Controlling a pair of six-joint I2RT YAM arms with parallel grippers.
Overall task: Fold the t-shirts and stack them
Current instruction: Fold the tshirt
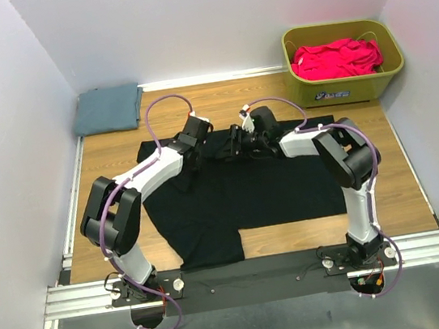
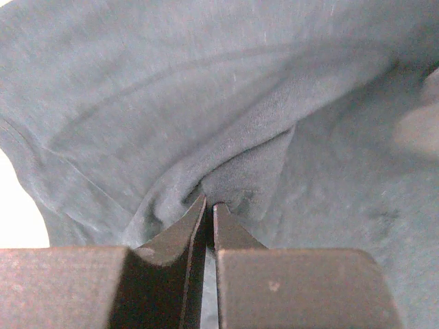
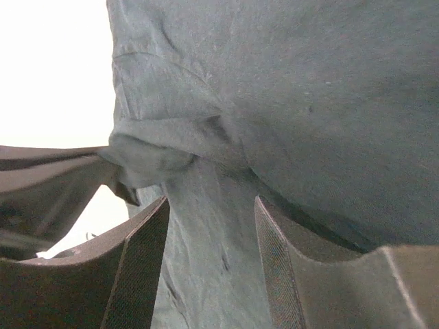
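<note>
Left wrist: we're pinching a black t-shirt (image 2: 171, 103) fold in our left gripper (image 2: 209, 204); right gripper (image 3: 210, 202) is sitting open.

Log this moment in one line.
left end effector: shut on black t-shirt | right end effector: open around same shirt | blue shirt: folded | red shirts: in bin

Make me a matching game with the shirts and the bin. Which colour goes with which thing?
Things:
1. spread-out t-shirt
2. folded t-shirt
3. t-shirts in the bin
4. bin

Colours:
A. pink
B. black
C. yellow-green
D. blue-grey

Pairs: 1-B, 2-D, 3-A, 4-C
</note>
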